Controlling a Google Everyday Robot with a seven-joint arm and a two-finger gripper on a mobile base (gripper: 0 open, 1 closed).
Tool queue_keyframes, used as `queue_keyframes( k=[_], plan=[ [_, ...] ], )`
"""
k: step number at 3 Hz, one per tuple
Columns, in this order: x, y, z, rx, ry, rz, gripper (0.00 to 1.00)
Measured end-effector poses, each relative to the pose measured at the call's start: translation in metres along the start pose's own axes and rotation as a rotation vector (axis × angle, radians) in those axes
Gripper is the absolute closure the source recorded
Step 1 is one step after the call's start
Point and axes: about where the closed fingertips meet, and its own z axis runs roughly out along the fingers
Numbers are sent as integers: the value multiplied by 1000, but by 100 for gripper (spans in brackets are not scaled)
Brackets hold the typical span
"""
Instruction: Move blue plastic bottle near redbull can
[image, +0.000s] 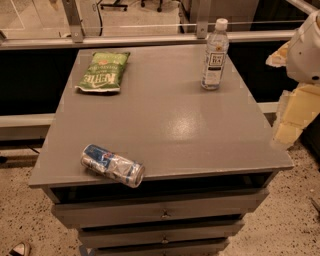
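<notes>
The blue plastic bottle (215, 55) stands upright at the far right of the grey table top (165, 115); it is clear with a white cap and a white label. The redbull can (112, 165), dented, blue and silver, lies on its side near the front left edge. The two are far apart, on opposite corners. My gripper (294, 116) hangs as pale yellowish blocks off the table's right edge, below the white arm joint (306, 50). It is to the right of the bottle and nearer than it, and touches nothing.
A green snack bag (104, 71) lies flat at the far left of the table. The table is a cabinet with drawers (162, 214) at the front. A metal rail (150, 39) runs behind it. Speckled floor lies around.
</notes>
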Motion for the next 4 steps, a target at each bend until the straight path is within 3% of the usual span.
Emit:
queue_keyframes(
  k=[1, 2, 4],
  plan=[
    [0, 0, 0, 0, 0, 0, 0],
    [2, -14, 9, 28, -47, 2, 0],
    [-2, -91, 60, 122, -260, 91, 0]
  ],
)
